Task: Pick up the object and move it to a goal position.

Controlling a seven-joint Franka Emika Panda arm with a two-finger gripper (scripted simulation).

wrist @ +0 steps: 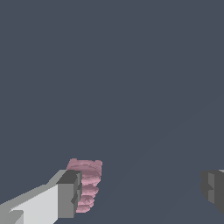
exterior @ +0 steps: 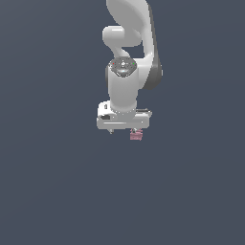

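Exterior view: white arm (exterior: 125, 72) hangs straight down over a plain dark grey desk (exterior: 48, 191); the tool (exterior: 123, 130) sits at its lower end, and the pink-mauve object (exterior: 136, 136) shows just under the tool's body, toward the exterior view's right.
Wrist view: tool (wrist: 142, 190) open, its 2 fingers well apart; one grey pad (wrist: 70, 194) lies right against the ridged pink object (wrist: 87, 186), the other pad (wrist: 213, 189) stands far off.
Grip: nothing clamped; contact with the near pad cannot be told.
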